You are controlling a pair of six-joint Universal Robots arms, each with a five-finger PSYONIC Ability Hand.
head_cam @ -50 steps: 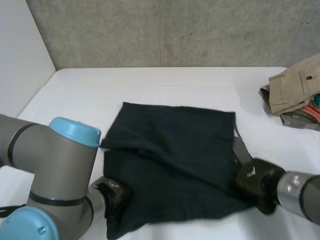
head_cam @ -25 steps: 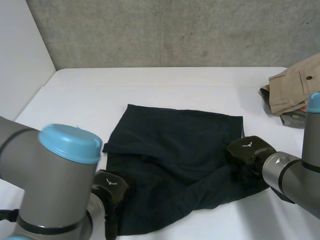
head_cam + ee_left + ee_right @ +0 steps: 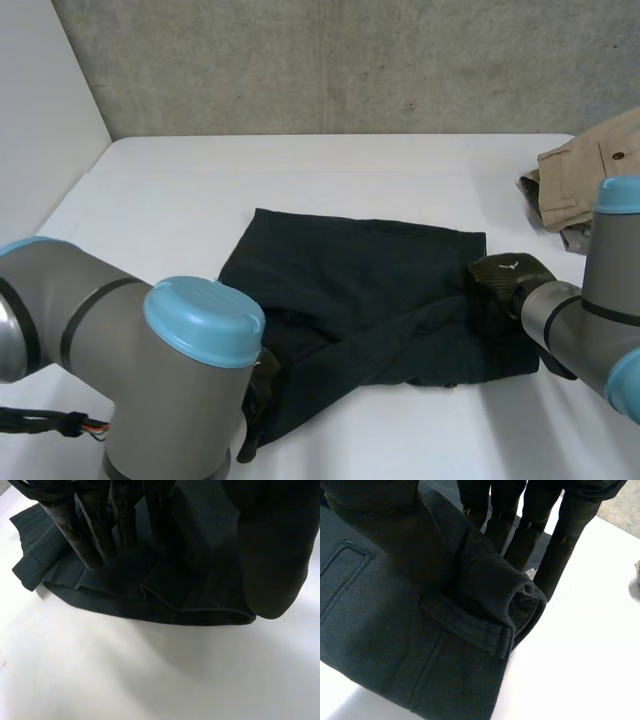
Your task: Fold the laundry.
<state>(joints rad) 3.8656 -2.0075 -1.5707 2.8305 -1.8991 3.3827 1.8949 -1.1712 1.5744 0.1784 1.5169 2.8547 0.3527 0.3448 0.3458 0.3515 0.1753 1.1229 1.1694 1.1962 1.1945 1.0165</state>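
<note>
Dark shorts are lying near the middle of the white table. The far half is resting flat and the near edge is bunching into a loose ridge between the two hands.

Right hand is clamping the shorts' right-side edge, with a rolled wad of twill beside a welt pocket caught between thumb and fingers. Left hand is gripping the near left edge, its fingers close together and pinching pleated cloth against the thumb.

The fabric is reading as soft and fairly light, but thick enough at the stitched hems and pocket to give firm purchase. It is likely sagging wherever it goes unsupported. Hemmed corners and edges are looking like the best holds; the middle would only be crumpling.

The tabletop is looking smooth, so the cloth is probably sliding easily when dragged. Bare table is lying open beyond the shorts. A pile with a tan garment on top is sitting well apart at the right edge. A concrete wall is closing off the back.
</note>
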